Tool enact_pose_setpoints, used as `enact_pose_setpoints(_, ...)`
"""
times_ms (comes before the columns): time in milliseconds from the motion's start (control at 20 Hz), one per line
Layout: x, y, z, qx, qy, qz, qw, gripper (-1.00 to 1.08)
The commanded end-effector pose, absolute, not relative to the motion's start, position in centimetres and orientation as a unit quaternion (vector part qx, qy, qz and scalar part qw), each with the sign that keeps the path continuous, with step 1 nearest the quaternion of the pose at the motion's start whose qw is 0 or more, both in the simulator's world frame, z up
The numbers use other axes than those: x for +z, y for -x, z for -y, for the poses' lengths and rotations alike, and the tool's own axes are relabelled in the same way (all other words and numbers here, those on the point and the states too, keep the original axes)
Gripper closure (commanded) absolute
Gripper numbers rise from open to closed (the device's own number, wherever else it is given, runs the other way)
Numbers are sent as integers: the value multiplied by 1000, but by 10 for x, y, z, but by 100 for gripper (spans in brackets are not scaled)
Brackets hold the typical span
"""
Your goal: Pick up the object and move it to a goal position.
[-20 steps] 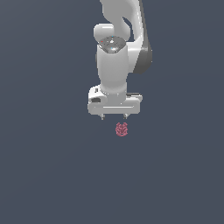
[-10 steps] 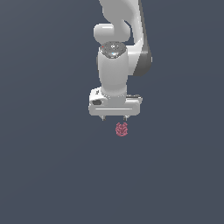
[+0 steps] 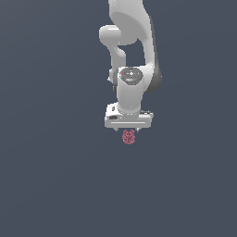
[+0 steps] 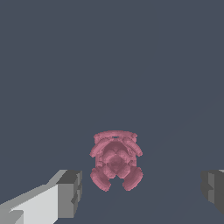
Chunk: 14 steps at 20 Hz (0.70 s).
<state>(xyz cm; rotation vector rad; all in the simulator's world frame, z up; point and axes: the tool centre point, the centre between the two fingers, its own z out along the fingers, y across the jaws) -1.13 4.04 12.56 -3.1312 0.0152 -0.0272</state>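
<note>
Hanging over the flat grey floor point(image 3: 51, 185), the arm point(image 3: 132, 46) points its gripper point(image 4: 142, 190) straight down with the jaws spread wide. Both fingers point(image 4: 70, 192) stand apart from the object point(image 4: 115, 161), which lies on the floor between them, nearer one finger. A good grasp likely needs centring first, then a straight descent before closing on the bumpy lump.

Object: I see a pinkish-red, knobbly lump point(image 4: 114, 160) on grey ground.
Gripper point(image 4: 142, 189): my grey-tipped fingers point(image 4: 70, 193) stand apart, flanking it untouched.
</note>
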Motion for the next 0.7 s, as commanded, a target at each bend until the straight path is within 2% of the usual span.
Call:
enact_pose_setpoints(0,109,18,-47,-5,1000,-5,3,-92)
enact_pose_setpoints(650,84,27,-54,0,1000,-4,0,-92)
